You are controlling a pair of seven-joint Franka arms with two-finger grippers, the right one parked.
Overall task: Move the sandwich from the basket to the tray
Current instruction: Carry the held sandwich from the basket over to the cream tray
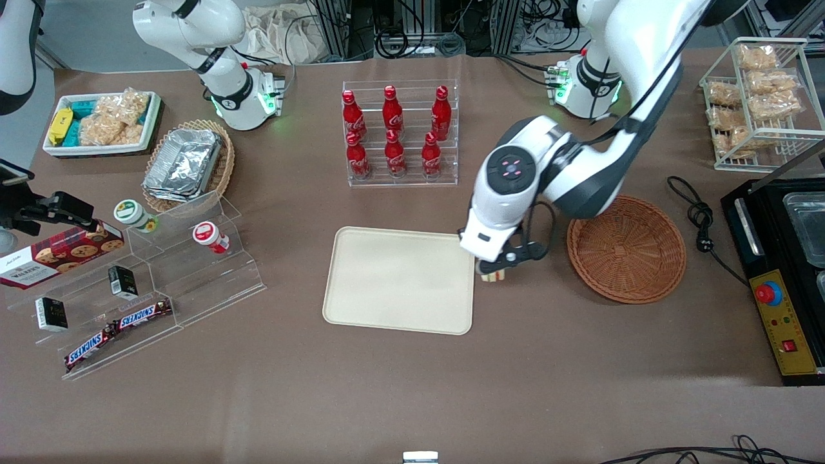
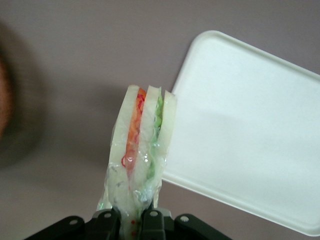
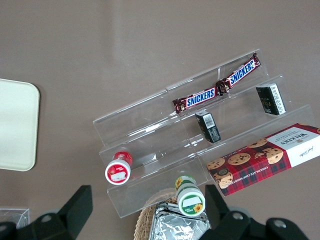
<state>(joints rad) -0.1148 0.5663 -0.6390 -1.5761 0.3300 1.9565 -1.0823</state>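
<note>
Now gripper [image 1: 495, 269] clamped on sandwich [image 2: 141, 150], held above the table [image 1: 412, 386] between basket [image 1: 626, 250] and tray [image 1: 399, 280], at tray's three o'clock edge.

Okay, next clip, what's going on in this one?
The left arm's pincer is shut on a clear-wrapped triangular sandwich with orange and green filling. It holds it above the brown table between the round reddish-brown wicker basket, which has nothing in it, and the flat cream-beige rectangular tray, right by the tray's edge. The tray has nothing on it and the sandwich is not yet over it.
</note>
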